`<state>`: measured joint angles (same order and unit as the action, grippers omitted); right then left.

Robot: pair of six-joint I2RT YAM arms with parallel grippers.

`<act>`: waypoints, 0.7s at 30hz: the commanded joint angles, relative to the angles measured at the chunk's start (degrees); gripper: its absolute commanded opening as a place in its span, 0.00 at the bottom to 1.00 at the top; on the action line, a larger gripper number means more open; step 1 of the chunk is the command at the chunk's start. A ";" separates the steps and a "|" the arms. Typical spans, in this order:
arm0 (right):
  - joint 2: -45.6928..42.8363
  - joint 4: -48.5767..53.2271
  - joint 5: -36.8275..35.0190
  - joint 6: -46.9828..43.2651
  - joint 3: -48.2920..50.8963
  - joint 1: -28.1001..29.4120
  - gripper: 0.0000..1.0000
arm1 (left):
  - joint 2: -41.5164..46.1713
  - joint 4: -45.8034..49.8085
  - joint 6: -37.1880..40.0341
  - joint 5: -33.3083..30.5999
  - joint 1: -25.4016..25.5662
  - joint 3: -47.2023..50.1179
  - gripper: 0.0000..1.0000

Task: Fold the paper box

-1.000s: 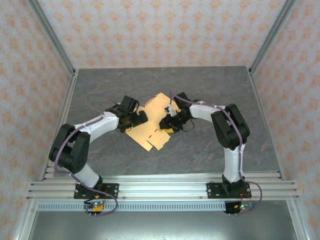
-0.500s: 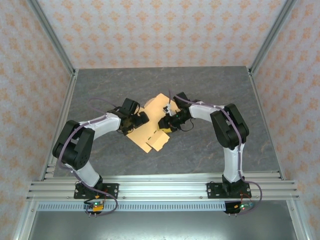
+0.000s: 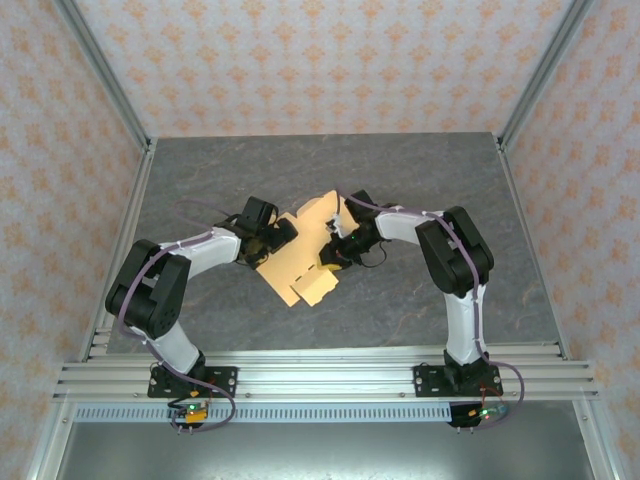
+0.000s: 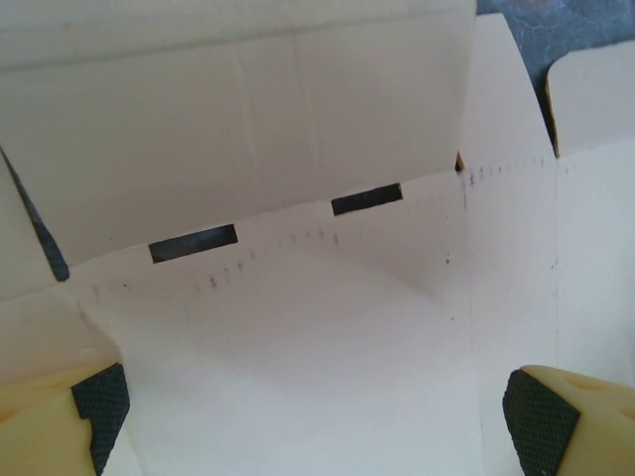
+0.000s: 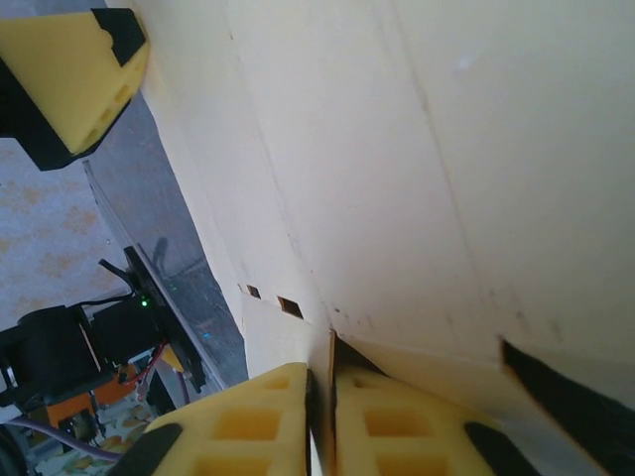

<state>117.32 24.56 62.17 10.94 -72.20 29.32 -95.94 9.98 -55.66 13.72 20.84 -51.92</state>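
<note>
The right tool point(image 5: 322, 397) is pinched tight. Its two yellow fingers point(image 5: 258, 421) press together with a thin edge of the paper box point(image 5: 397, 149) caught between them. From that grip the pale cardboard rises steeply and runs up across the wrist view. Two small slots point(image 5: 278, 302) are cut near a crease just above the fingers. Beyond the sheet's edge at the upper left, another yellow fingertip point(image 5: 69, 69) with a black pad hangs over the grey table point(image 5: 169, 218).

The left tool point(image 4: 317, 407) stands wide open. Its black pads point(image 4: 99, 402) are far apart at the two lower corners of its wrist view, and nothing is clamped between them. The paper box point(image 4: 298, 327) lies under and between them as a flat panel. Behind it a second panel is folded up along a crease, and two dark slots point(image 4: 193, 243) sit on that crease. A rounded flap point(image 4: 595, 94) shows at the upper right.

From above, the left tool point(image 3: 272, 238) and the right tool point(image 3: 335, 248) meet over the middle of the table point(image 3: 420, 180), one at each side of the tan-orange paper box point(image 3: 300, 270). The sheet is turned diagonally. Its near corner lies flat towards the arms' bases, and its far part lies beyond the two tools. Patterned walls point(image 3: 320, 60) close the table in, and a metal rail point(image 3: 320, 375) carries the bases at the near edge.
</note>
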 commanded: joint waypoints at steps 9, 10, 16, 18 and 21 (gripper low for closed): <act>-11.80 14.45 -28.29 -9.80 -6.52 0.76 0.00 | 11.79 10.53 6.65 1.99 -3.94 -11.10 1.00; -12.96 15.48 -32.21 -10.81 -7.73 0.76 0.00 | 12.75 11.91 7.31 1.34 -4.89 -12.29 1.00; -19.17 18.15 -65.34 -21.82 -15.57 5.08 0.00 | 17.91 12.53 5.68 1.04 -12.70 -12.47 1.00; -19.73 16.46 -76.50 -26.64 -16.11 8.30 0.00 | 18.82 12.65 5.76 1.08 -15.04 -11.84 1.00; -17.64 14.61 -91.03 -33.52 -15.96 13.74 0.00 | 19.25 12.08 4.19 2.52 -18.14 -9.67 1.00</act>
<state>97.97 38.96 -6.57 -12.80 -88.12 39.03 -76.90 19.11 -50.98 16.08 4.47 -63.96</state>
